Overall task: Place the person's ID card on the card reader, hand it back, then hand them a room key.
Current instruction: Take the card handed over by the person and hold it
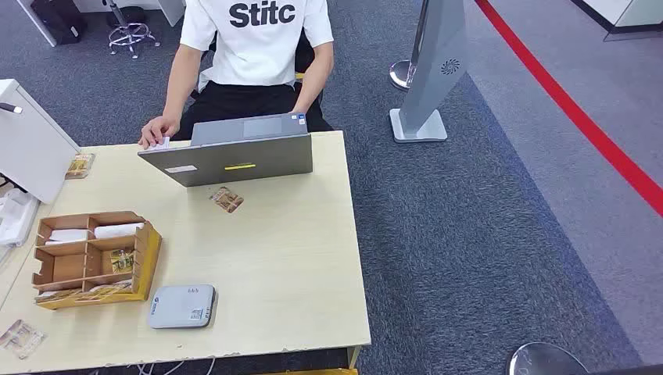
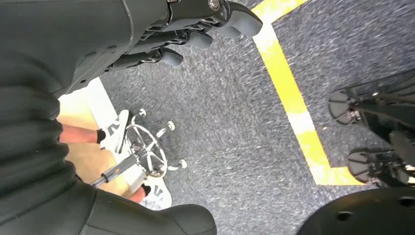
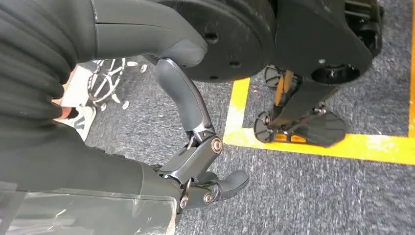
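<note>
A person in a white shirt sits behind the table, and their hand (image 1: 159,131) rests a small white ID card (image 1: 160,144) on its far edge. The grey-white card reader (image 1: 181,305) lies near the front edge. Beside it, a wooden organizer (image 1: 145,262) holds white room key cards (image 1: 117,230) in its compartments. My left hand (image 2: 188,29) hangs over the carpet, fingers loosely apart and holding nothing. My right hand (image 3: 198,161) also hangs low, its thumb tip close to a curled finger, with nothing in it.
An open grey laptop (image 1: 238,152) stands between the person and the reader. Small snack packets (image 1: 227,199) lie on the wooden table (image 1: 297,258). A white cabinet (image 1: 27,141) borders the left side. A grey sign stand (image 1: 426,78) and a red barrier belt (image 1: 578,117) are to the right.
</note>
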Robot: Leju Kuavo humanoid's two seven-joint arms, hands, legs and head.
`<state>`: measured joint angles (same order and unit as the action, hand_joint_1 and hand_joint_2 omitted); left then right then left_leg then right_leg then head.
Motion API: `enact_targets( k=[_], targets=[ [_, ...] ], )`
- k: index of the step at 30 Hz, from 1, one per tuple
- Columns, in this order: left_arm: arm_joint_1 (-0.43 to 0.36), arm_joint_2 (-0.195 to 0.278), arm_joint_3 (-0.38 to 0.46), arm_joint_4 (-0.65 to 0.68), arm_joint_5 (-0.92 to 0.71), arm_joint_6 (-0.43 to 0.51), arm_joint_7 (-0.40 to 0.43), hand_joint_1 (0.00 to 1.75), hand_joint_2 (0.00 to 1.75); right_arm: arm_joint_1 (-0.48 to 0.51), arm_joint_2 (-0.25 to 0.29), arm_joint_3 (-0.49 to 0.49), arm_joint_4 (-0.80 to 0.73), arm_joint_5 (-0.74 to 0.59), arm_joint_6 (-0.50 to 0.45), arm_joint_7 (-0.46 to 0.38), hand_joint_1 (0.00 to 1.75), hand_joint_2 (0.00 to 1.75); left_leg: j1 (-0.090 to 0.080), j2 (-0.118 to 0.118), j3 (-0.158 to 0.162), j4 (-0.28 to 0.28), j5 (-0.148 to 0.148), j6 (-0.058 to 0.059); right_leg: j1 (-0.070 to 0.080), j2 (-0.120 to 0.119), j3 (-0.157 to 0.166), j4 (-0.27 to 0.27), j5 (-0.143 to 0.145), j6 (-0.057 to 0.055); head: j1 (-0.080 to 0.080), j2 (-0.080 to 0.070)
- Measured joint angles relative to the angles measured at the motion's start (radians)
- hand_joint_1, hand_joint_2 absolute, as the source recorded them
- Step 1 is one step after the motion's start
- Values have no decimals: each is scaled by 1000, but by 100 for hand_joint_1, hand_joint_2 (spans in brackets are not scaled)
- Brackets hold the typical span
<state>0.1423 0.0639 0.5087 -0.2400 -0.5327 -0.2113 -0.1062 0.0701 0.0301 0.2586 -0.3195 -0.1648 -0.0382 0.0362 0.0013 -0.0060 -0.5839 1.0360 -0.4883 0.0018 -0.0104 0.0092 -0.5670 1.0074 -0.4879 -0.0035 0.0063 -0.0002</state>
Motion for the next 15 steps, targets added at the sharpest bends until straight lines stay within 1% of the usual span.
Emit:
enact_targets(
  k=[2,6,10,11,12,14,15],
  targets=[
    [0,2,21,8,-23,-9,-5,0,175,-4,1,12,4,-7,-2,1,0,175,0,0,0,0,0,0,0,0,0,0,0,0,0,0],
    [-1,10,116,43,-118,-46,-24,0,175,-20,7,61,23,-37,-11,8,0,175,0,0,0,0,0,0,0,0,0,0,0,0,0,0],
    [-7,-5,219,78,-200,-59,-40,0,175,-36,9,112,42,-64,-24,16,0,0,0,0,0,0,0,0,0,0,0,0,0,0,0,0],
    [-10,-12,246,86,-220,-58,-43,0,175,-40,9,125,47,-71,-27,19,0,0,0,0,0,0,0,0,0,0,0,0,0,0,0,0],
    [-13,-20,272,95,-240,-56,-45,0,131,-44,9,140,52,-77,-29,22,0,0,0,0,0,0,0,0,0,0,0,0,0,0,0,0],
    [-20,-35,324,113,-278,-52,-50,0,131,-53,9,169,62,-86,-32,28,0,0,0,0,0,0,0,0,0,0,0,0,0,0,0,0],
    [-24,-42,351,122,-297,-49,-53,0,131,-58,9,185,67,-90,-33,32,0,44,0,0,0,0,0,0,0,0,0,0,0,0,0,0]
  ],
)
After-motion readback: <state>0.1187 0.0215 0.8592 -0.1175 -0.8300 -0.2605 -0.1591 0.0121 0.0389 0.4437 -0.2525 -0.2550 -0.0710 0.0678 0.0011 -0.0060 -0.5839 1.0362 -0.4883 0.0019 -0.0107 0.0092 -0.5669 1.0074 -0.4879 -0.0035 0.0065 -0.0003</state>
